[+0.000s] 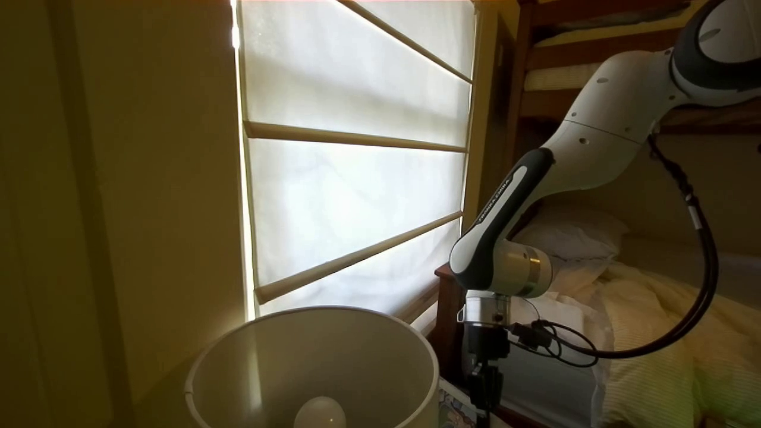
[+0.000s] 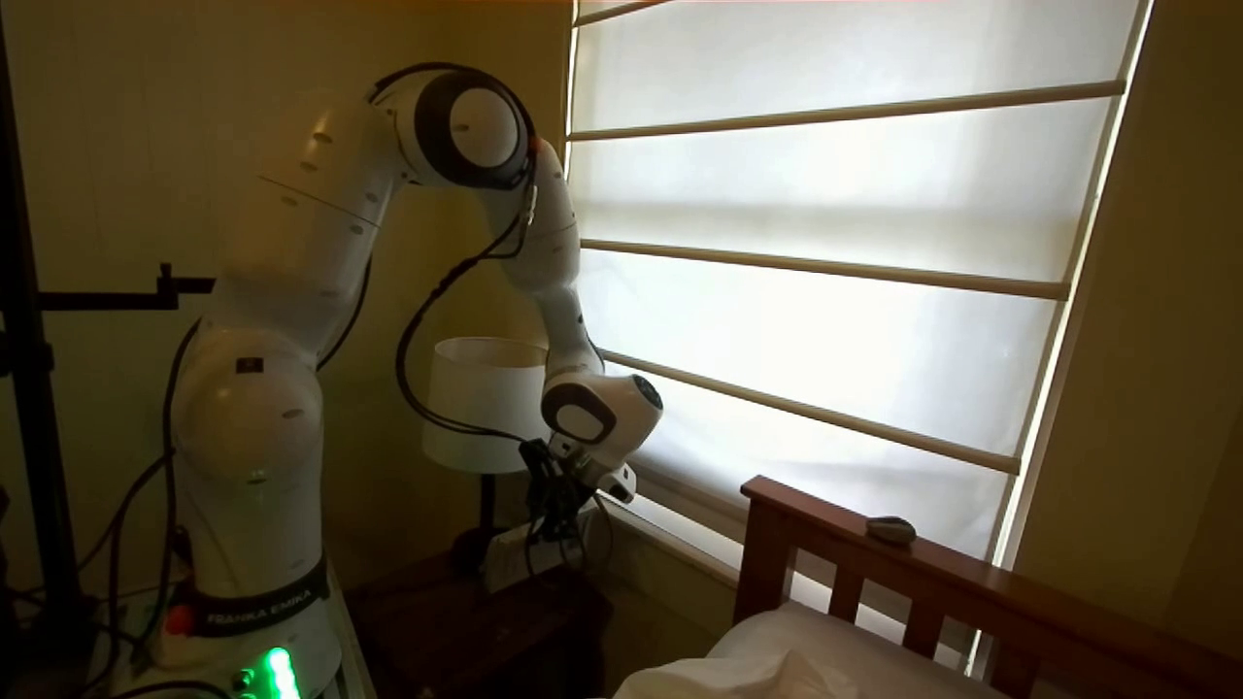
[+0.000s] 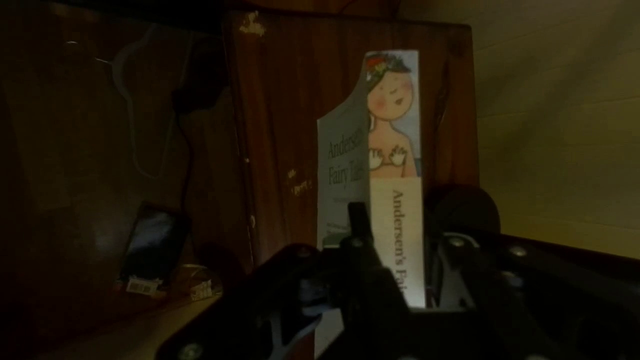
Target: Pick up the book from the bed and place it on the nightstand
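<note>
Book (image 3: 394, 115) clamped in gripper (image 3: 395, 230); lampshade (image 1: 351, 351) holds 1 bulb (image 1: 320, 413).

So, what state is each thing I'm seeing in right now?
book, spine up, held over the nightstand; touching it or not, can't tell
jaws, shut on the book
nightstand, top scuffed
lamp, upright; bulb looks unlit
window blind, lowered, light showing through
bed, bedding rumpled
base light, glowing green

Dark wooden nightstand (image 3: 280, 100) bearing a lamp (image 2: 486, 408), bunk bed (image 2: 971, 573) with pillow (image 1: 571, 233), rumpled bedding (image 1: 660, 336)
</note>
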Robot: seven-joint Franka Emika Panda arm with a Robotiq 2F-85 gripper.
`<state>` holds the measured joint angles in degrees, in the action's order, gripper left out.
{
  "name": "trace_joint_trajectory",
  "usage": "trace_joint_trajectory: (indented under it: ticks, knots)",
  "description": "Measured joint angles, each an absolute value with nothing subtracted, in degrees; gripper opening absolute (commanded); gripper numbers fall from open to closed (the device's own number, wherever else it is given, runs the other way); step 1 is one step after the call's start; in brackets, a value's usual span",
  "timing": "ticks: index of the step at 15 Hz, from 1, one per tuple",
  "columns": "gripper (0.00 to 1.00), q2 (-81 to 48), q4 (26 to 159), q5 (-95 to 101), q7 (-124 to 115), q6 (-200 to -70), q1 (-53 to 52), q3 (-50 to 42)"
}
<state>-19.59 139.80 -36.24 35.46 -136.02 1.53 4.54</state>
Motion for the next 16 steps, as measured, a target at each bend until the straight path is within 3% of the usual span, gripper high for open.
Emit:
trace_joint_trajectory:
  ticks: [5,16]
  knots:
    - [0.06,-23.94,137.33,-36.16,35.74,-136.0,2.08,5.79]
    - [0.06,-46.48,120.2,-33.73,38.91,-135.91,5.08,10.19]
